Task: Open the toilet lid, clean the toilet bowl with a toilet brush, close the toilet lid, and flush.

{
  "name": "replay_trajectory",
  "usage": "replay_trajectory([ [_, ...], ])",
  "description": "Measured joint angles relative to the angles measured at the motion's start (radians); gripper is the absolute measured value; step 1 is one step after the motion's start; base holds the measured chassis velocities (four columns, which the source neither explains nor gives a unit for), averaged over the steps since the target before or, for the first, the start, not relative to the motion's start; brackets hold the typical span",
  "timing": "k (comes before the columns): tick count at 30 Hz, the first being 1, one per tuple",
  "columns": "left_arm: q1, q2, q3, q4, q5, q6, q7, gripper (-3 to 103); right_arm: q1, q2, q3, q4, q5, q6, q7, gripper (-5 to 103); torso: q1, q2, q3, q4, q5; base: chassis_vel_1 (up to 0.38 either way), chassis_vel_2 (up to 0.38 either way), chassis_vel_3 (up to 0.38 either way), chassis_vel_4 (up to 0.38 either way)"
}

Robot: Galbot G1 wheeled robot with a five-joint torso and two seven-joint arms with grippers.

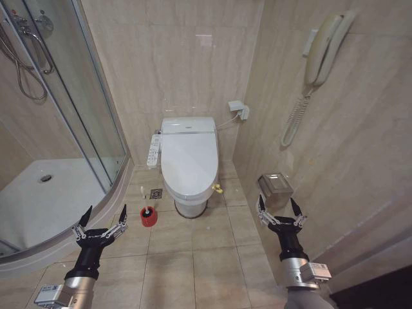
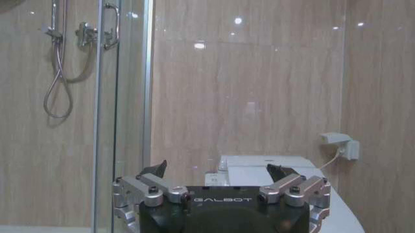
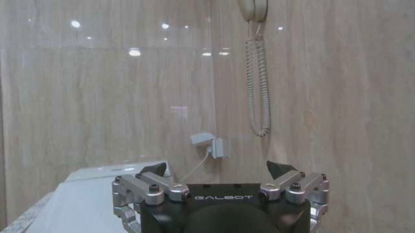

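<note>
Toilet lid (image 1: 188, 156) is seen in the closed position, lying flat over the toilet bowl (image 1: 191, 205), of which the white pedestal is visible at floor level. The toilet is set against the back wall of the tiled floor (image 1: 193, 264), close to the right-hand wall. A small yellow loop (image 1: 218, 188) is located at the lid's front right edge. A long white button panel (image 1: 154, 150) is mounted along the left side of the seat.

The toilet brush (image 1: 149, 215) is stored upright in its red holder cup on the floor, just beside the front left of the pedestal, between the toilet and the curved shower enclosure (image 1: 61, 129). A floor drain (image 1: 156, 193) is set in the tiles between the brush and the back wall.

The left gripper (image 1: 101, 219) is held above the floor at the near left, close to the shower's curved threshold and near the brush; its fingers are spread apart and nothing is held. In the left wrist view the same spread fingers (image 2: 155, 170) are directed toward the back wall, with the toilet's rear part (image 2: 272, 170) beyond them.

The right gripper (image 1: 279, 207) is held at the near right, just below a wall-mounted paper holder (image 1: 275, 187); its fingers are likewise spread apart and empty. In the right wrist view its fingers (image 3: 280, 170) are directed toward the corner of the walls, where a wall socket with a plug (image 3: 213, 144) and a coiled handset cord (image 3: 258, 87) are visible. A wall telephone (image 1: 327, 48) is mounted on the right wall.
</note>
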Motion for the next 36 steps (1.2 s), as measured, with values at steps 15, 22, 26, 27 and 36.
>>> replay_trajectory([
  [15, -0.001, 0.0, 0.0, 0.0, 0.0, 0.0, 0.0, 100, 0.001, 0.0, 0.0, 0.0, 0.0, 0.0, 0.0, 100, 0.001, -0.001, 0.001, 0.0002, -0.0001, -0.001, -0.004, 0.008, -0.004],
  [22, -0.001, 0.0, 0.0, 0.0, 0.0, 0.0, 0.0, 100, 0.001, 0.0, 0.0, 0.0, 0.0, 0.0, 0.0, 100, 0.001, -0.001, 0.0, 0.0002, -0.0001, 0.0, 0.0, 0.0, 0.0],
  [26, -0.001, 0.0, 0.0, 0.0, 0.0, 0.0, 0.0, 100, 0.001, 0.0, 0.0, 0.0, 0.0, 0.0, 0.0, 100, 0.001, -0.001, 0.0, 0.0002, 0.0, 0.0, 0.0, 0.0, 0.0],
  [27, -0.001, 0.0, 0.0, 0.0, 0.0, 0.0, 0.0, 100, 0.001, 0.0, 0.0, 0.0, 0.0, 0.0, 0.0, 100, 0.001, -0.001, 0.0, 0.0001, -0.0001, 0.0, 0.0, 0.0, 0.0],
  [36, -0.001, 0.0, 0.0, 0.0, 0.0, 0.0, 0.0, 100, 0.001, 0.0, 0.0, 0.0, 0.0, 0.0, 0.0, 100, 0.001, 0.0, 0.0, 0.0002, 0.0, 0.0, 0.0, 0.0, 0.0],
])
